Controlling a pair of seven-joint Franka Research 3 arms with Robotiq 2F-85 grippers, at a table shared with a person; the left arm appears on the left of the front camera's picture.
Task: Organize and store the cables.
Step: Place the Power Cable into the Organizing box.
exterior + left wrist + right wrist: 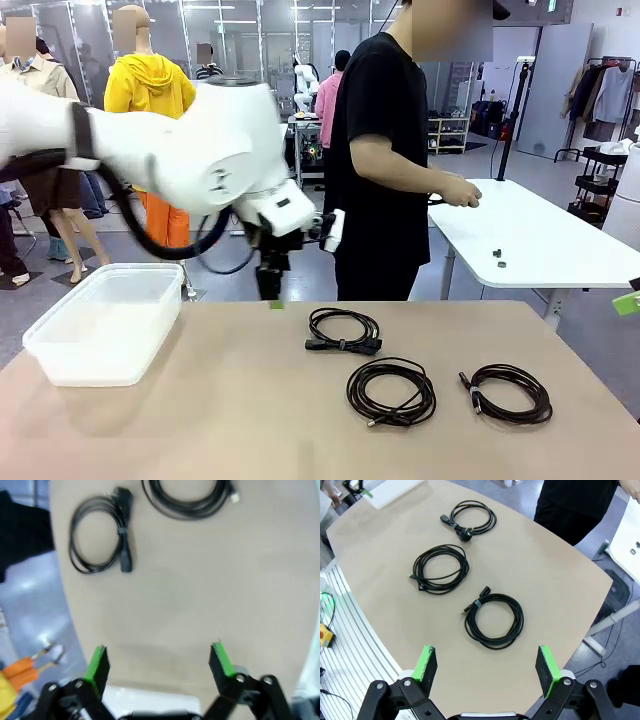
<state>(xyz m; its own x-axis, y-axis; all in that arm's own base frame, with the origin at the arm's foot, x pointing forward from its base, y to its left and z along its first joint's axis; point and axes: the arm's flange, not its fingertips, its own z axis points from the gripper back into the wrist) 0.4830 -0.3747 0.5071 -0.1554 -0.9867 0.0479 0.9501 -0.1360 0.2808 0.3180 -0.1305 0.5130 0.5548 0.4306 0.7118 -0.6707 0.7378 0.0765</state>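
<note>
Soft, light, floppy cables (pixel 492 643); best to pinch across the bunched loops. Left gripper (pixel 159 651) and right gripper (pixel 485 653) apart, empty.

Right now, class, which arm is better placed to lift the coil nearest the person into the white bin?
Left, probably: the left pincer, open, hangs at the table's far edge close to that coil, and the bin sits on its side. The right pincer, also open, hovers far off to the right.
</note>
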